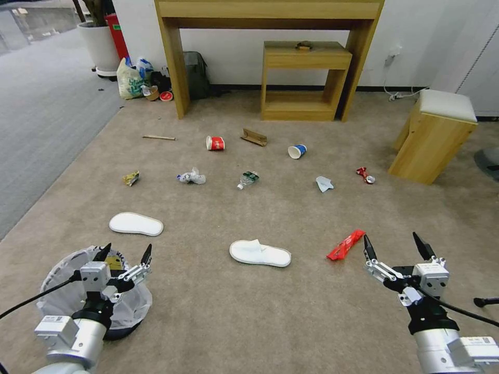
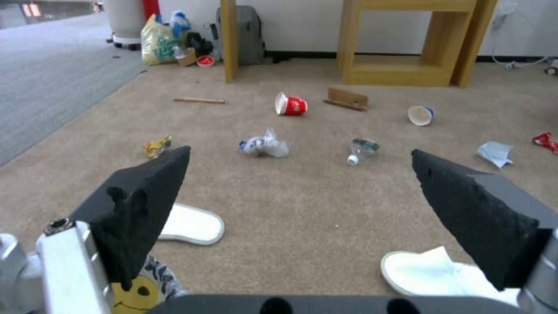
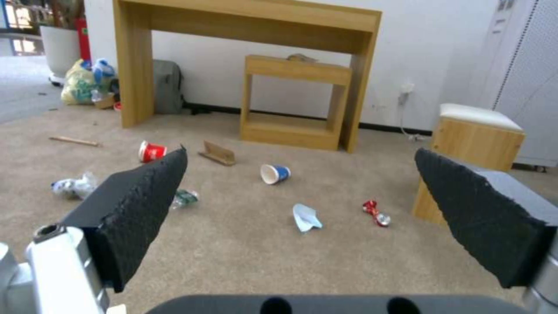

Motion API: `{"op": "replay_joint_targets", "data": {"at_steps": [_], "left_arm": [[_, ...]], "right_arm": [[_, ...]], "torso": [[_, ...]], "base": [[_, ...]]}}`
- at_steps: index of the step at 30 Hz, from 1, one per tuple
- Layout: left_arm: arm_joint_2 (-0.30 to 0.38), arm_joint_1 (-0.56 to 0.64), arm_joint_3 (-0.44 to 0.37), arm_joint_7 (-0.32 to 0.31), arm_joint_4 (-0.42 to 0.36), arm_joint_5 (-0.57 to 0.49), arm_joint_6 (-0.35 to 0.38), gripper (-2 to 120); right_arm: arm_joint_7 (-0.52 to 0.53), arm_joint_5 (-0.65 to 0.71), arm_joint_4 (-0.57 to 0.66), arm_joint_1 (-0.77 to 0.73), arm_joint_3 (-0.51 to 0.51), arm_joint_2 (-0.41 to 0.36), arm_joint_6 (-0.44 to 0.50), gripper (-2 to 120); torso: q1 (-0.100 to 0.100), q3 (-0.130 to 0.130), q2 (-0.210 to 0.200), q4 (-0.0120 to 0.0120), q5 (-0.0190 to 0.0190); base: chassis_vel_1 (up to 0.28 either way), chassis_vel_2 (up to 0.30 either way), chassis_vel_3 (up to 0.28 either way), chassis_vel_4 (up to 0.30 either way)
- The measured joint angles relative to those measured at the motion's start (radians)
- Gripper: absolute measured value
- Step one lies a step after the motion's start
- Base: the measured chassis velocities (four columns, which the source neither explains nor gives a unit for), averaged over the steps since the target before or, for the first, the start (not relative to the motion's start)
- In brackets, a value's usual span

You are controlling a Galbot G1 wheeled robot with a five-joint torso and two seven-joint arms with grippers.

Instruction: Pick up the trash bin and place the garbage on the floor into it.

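Two grippers, left gripper [image 1: 123, 255] and right gripper [image 1: 397, 245], hang with fingers spread, holding nothing. Trash bin [image 1: 60, 291] stands on the floor [image 1: 218, 311] directly under the left gripper, partly hidden by that arm. Garbage lies beyond the bin: nearest a white slipper [image 1: 136, 224], then another slipper [image 1: 260, 253].

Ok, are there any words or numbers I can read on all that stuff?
None can be read.
Trash bin bag: black print, too broken up; a yellow smiley mark.
Red cup: white print, blurred.
Red wrapper: too small.
Yellow-green shopping bag: print blurred.
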Motion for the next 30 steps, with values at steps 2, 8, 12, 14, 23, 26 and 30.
{"op": "replay_joint_targets", "data": {"at_steps": [2, 8, 12, 14, 23, 26, 30], "left_arm": [[0.000, 0.002, 0.000, 0.001, 0.000, 0.000, 0.000, 100], [0.000, 0.006, 0.000, 0.004, -0.002, 0.003, 0.000, 100], [0.000, 0.009, 0.000, 0.005, -0.007, 0.004, 0.000, 100], [0.000, 0.011, 0.000, 0.006, -0.009, 0.005, 0.000, 100], [-0.003, 0.019, -0.001, 0.007, -0.010, 0.006, -0.002, 100], [-0.002, 0.020, -0.001, 0.010, -0.010, 0.007, -0.002, 100], [-0.002, 0.020, 0.001, 0.012, -0.010, 0.010, -0.002, 100]], "right_arm": [[0.003, -0.003, -0.002, -0.004, 0.000, 0.000, 0.007, 100], [0.006, -0.004, -0.003, -0.013, 0.000, -0.001, 0.016, 100], [0.006, -0.004, -0.001, -0.017, 0.000, -0.004, 0.017, 100], [0.006, -0.004, 0.000, -0.017, 0.000, -0.004, 0.017, 100], [0.005, -0.003, 0.005, -0.014, -0.001, -0.008, 0.017, 100], [0.001, -0.003, 0.005, -0.011, -0.001, -0.009, 0.021, 100], [-0.007, -0.001, 0.005, -0.009, 0.000, -0.009, 0.025, 100]], "torso": [[0.000, 0.000, 0.000, 0.0000, 0.0000], [0.000, 0.000, 0.000, 0.0000, 0.0000], [0.000, 0.000, 0.000, 0.0000, 0.0000], [0.000, 0.000, 0.000, 0.0000, 0.0000], [0.000, 0.000, 0.000, 0.0000, 0.0000], [0.000, 0.000, 0.000, 0.0000, 0.0000], [0.000, 0.000, 0.000, 0.0001, 0.0000]], "base": [[0.000, 0.000, 0.000, 0.000], [0.000, 0.000, 0.000, 0.000], [0.000, 0.000, 0.000, 0.000], [0.000, 0.000, 0.000, 0.000], [0.000, 0.000, 0.000, 0.000], [0.000, 0.000, 0.000, 0.000], [0.000, 0.000, 0.000, 0.000]]}}
